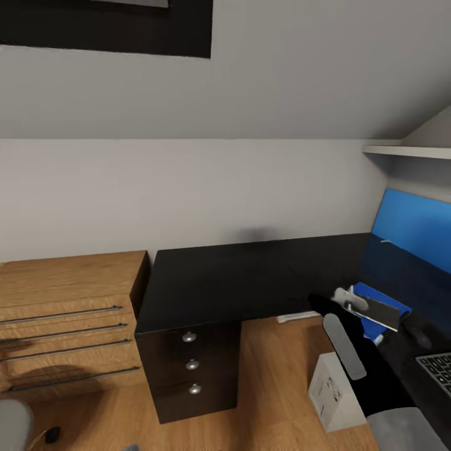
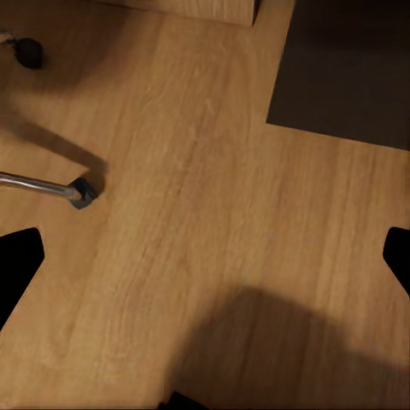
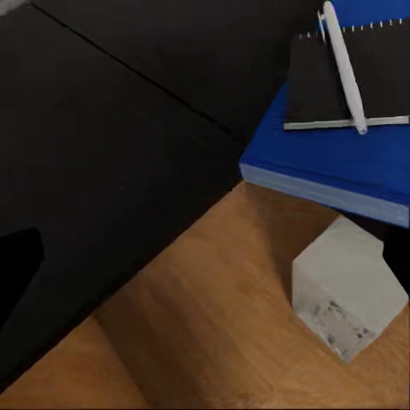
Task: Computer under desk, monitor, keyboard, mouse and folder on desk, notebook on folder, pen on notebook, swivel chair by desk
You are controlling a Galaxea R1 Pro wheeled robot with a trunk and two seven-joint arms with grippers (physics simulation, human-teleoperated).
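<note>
Folder, notebook and pen form a neat stack in the right wrist view: a thick, bright-blue slab with pale page edges overhanging the rim of the glossy black desk, a smaller matte dark-grey notebook with a white edge lying flat on it, and a slim white pen lying across the notebook. Of the right gripper two dark fingertips show at opposite frame edges, holding nothing; the fingers stand wide apart. In the left wrist view, two black fingertips sit at opposite edges, spread wide and empty, over light wood floor, near a chrome chair leg and a black castor.

Below the stack stands the boxy white-grey computer on the floor. From the head camera the desk's L-shape, its black drawers with round metal knobs, the blue back panel, a keyboard corner and a light wood drawer unit appear, with the right arm reaching across the stack.
</note>
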